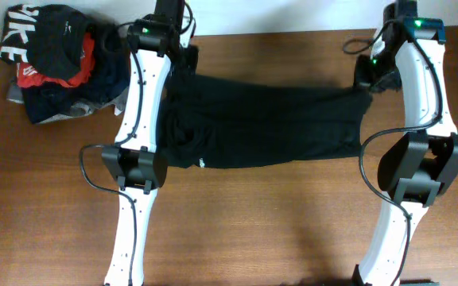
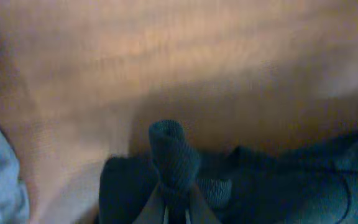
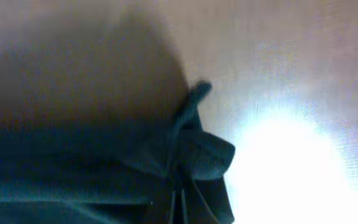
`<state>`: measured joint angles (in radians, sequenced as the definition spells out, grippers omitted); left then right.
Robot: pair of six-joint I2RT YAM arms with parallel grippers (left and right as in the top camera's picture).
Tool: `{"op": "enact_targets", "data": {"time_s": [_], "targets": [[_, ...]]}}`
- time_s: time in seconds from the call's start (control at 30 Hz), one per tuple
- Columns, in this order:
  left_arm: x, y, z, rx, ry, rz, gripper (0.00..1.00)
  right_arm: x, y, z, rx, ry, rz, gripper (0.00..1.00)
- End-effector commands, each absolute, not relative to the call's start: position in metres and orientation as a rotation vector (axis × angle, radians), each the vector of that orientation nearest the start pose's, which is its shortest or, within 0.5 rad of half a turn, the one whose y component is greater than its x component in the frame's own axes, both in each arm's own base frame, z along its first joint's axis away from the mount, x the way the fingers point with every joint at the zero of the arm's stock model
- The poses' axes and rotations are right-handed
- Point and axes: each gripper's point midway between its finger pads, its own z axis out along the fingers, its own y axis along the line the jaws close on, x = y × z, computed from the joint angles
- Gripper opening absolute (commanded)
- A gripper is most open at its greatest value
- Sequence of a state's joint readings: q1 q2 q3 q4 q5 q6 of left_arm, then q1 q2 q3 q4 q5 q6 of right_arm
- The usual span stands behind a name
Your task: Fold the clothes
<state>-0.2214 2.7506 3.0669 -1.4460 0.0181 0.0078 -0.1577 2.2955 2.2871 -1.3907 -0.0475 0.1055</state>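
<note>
The left gripper (image 2: 176, 210) has its fingers pressed together on a bunched fold of the black T-shirt (image 1: 269, 127), and the right gripper (image 3: 178, 202) pinches another fold the same way. Between the two pairs of fingers the shirt lies stretched across the wooden table (image 1: 253, 230); beyond the left fingers sits a heap of other garments (image 1: 54, 67)

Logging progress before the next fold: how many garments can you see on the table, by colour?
Black: 2, the T-shirt and the lettered garment
Red: 1, the red garment
Navy: 1, the navy garment
Grey: 1, the grey garment
Total: 5 showing; the pile may hide more.
</note>
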Motion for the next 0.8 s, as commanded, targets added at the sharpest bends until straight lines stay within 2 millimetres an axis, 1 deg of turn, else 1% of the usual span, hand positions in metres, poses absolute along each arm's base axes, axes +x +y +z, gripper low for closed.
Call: {"op": "enact_targets", "data": {"time_s": [0.0,0.1,0.2,0.27,0.33,0.47,0.6,0.67,0.77], "targets": [[0.547,-0.123,0.134,0.342,2.741,-0.055,0.01,0.463,-0.066,0.127,0.441,2.994,0.088,0.04],[0.529,-0.118,0.127,0.399,2.818,-0.035,0.01,0.461,-0.065,0.125,0.453,3.004,0.089,0.04],[0.517,-0.114,0.124,0.405,2.867,-0.017,0.01,0.458,-0.065,0.122,0.456,3.019,0.088,0.04],[0.515,-0.114,0.122,0.407,2.882,-0.016,0.01,0.454,-0.065,0.117,0.459,3.038,0.086,0.04],[0.514,-0.115,0.119,0.413,2.892,-0.016,0.00,0.450,-0.066,0.106,0.460,3.064,0.077,0.04],[0.508,-0.121,0.108,0.435,2.931,-0.029,0.00,0.444,-0.066,0.079,0.470,3.099,0.079,0.04],[0.496,-0.127,0.087,0.501,3.003,-0.018,0.00,0.438,-0.069,0.053,0.491,3.116,0.083,0.04],[0.487,-0.130,0.073,0.530,3.054,-0.011,0.00,0.436,-0.072,0.045,0.503,3.119,0.083,0.04],[0.475,-0.132,0.056,0.558,3.121,-0.001,0.01,0.435,-0.078,0.042,0.522,3.113,0.083,0.04]]}}
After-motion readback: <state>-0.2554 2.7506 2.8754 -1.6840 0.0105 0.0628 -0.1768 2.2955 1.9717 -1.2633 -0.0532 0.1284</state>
